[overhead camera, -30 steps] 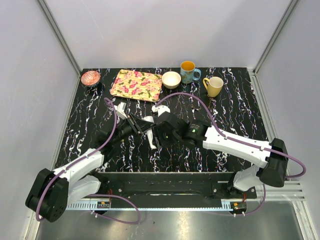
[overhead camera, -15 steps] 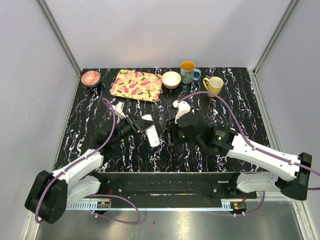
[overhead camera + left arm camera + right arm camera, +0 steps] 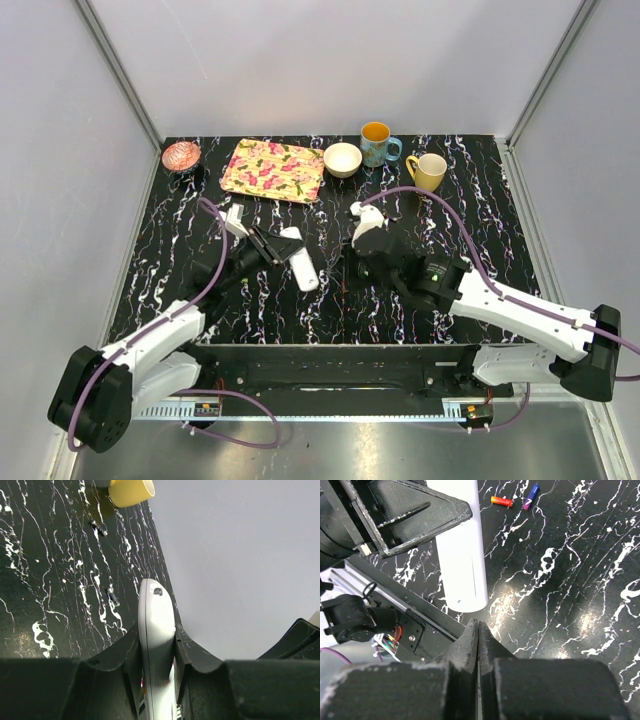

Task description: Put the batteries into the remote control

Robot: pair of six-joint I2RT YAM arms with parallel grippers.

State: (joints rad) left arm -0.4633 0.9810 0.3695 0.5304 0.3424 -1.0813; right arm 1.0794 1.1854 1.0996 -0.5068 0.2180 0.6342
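Slim white remote (image 3: 156,630) is pinched between the left fingers (image 3: 117,655), rounded end poking out past them. Two small batteries (image 3: 501,501), one orange and one purple, lie close together well ahead of the right fingers (image 3: 469,641).

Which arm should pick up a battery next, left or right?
Right. The right pincer is shut on nothing, with two loose batteries lying ahead of it; the left pincer is busy clamping the remote control.
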